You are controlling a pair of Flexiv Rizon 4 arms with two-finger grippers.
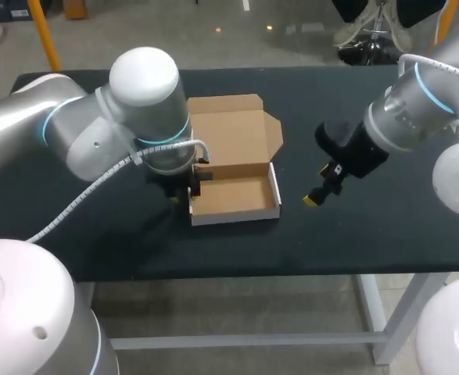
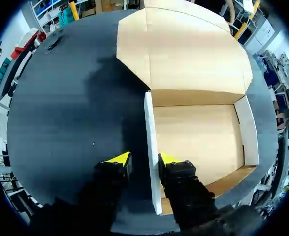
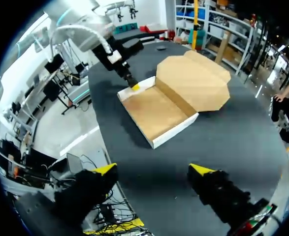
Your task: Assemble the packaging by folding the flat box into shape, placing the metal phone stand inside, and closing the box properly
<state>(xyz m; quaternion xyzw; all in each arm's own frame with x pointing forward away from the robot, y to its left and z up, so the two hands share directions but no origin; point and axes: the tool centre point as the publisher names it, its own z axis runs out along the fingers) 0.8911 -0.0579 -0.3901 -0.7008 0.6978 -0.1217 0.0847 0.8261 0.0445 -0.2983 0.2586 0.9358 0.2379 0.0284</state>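
Note:
A cardboard box (image 1: 233, 197) sits in the middle of the table, folded into a shallow tray with white outer walls. Its lid (image 1: 229, 133) lies open and flat behind it. The tray (image 2: 198, 137) holds nothing. My left gripper (image 2: 145, 160) straddles the tray's left wall (image 2: 150, 128), one yellow tip inside and one outside. The outer tip stands clear of the wall, and the gripper is partly open and closing. In the head view my left gripper (image 1: 184, 199) is at the middle of the tray's left wall. My right gripper (image 1: 315, 195) hangs open over bare table to the right of the box (image 3: 154, 110).
The black table (image 1: 370, 234) has bare room to the right of and in front of the box. My left arm's grey elbow (image 1: 143, 86) hangs over the table's left part and hides the lid's left edge.

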